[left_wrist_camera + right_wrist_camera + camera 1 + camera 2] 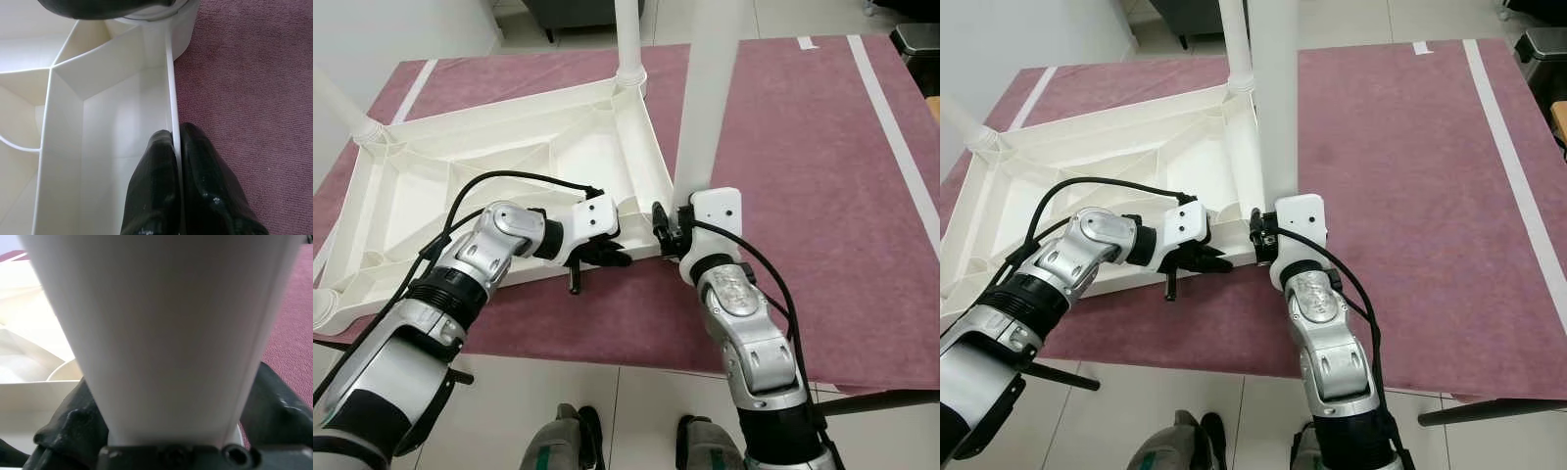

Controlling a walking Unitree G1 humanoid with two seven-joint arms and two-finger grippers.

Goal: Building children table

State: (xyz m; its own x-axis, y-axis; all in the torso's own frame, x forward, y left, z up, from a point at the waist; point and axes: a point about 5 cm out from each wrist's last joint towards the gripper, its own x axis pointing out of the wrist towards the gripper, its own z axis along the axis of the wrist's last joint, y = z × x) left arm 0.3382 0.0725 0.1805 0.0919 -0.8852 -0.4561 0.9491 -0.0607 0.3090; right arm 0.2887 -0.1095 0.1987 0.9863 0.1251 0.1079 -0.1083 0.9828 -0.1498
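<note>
A white plastic table top [509,166] lies upside down on a maroon mat [803,196], its ribbed underside facing up. My left gripper [175,134] is shut on the thin near rim of the table top [170,88], close to its near right corner. My right gripper [674,227] is shut around the base of a white table leg [705,108] that stands upright at that corner. In the right wrist view the leg [161,333] sits between the black fingers [68,426]. Another leg [627,39] stands at the far right corner, and a slanted leg [337,103] at the far left.
The mat has white stripes [891,127] on its right side and its front edge [636,357] lies just ahead of my feet. Tiled floor [636,411] lies below. Dark furniture [578,12] stands beyond the mat, and a black box [918,44] at the far right.
</note>
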